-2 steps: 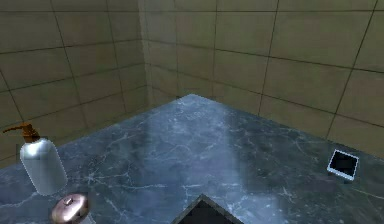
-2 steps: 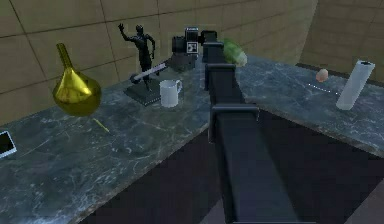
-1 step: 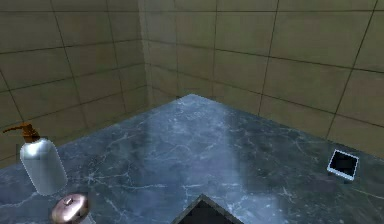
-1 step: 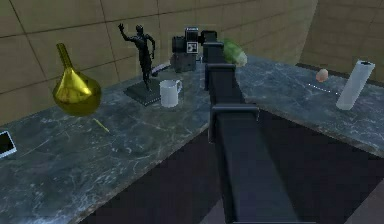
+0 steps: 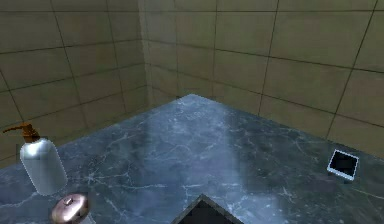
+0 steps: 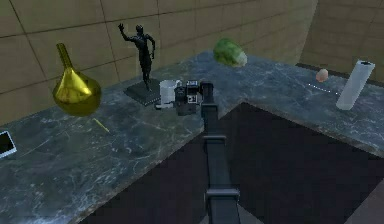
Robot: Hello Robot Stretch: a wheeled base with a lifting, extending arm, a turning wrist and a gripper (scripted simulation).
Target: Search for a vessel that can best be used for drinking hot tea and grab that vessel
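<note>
Since the white mug stands at upper centre by the gripper, approach level, avoiding the dark statue; whether it holds anything, I cannot tell.

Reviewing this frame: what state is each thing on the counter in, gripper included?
white mug: upright on the counter, by the gripper.
gripper: cannot tell whether it holds anything.
paper towel roll: standing upright.
statue: upright on its base.
soap bottle: upright.
flat device: lying flat.
</note>
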